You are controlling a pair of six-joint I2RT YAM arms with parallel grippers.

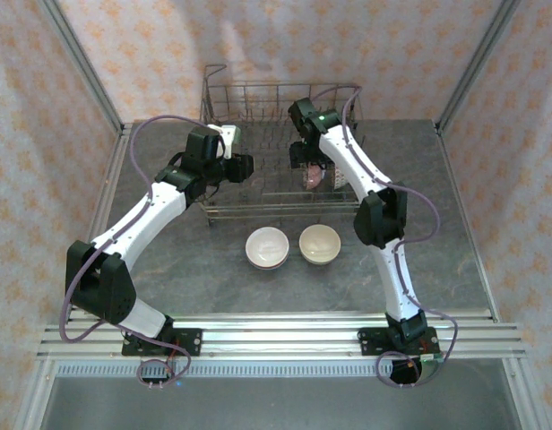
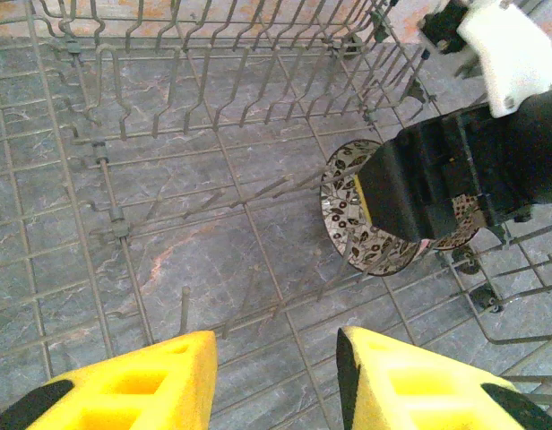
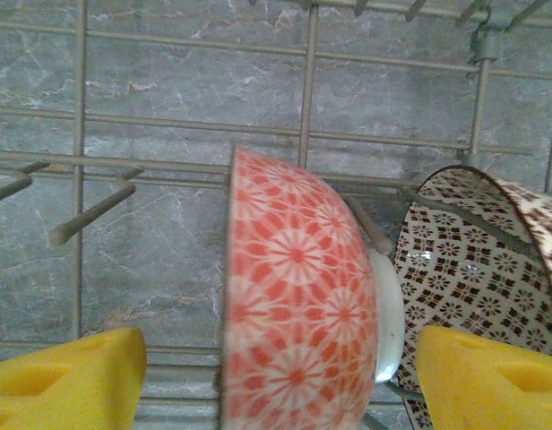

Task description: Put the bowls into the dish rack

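Now the right gripper point(image 3: 278, 372) stands wide around the orange bowl point(image 3: 298, 287), on edge toward the right side of the dish rack point(image 1: 258, 90), just beside the patterned bowl point(image 3: 464, 260). Best lift straight up, clipping neither.

I get soft, even light from above on the overhead feed, with only faint shadows on the table point(image 1: 455, 251) in front of the dish rack point(image 1: 267, 193). The pale bowls point(image 1: 267, 248) just before it look nearly washed out. Inside it, my wrist feeds are bright and slightly soft close up.
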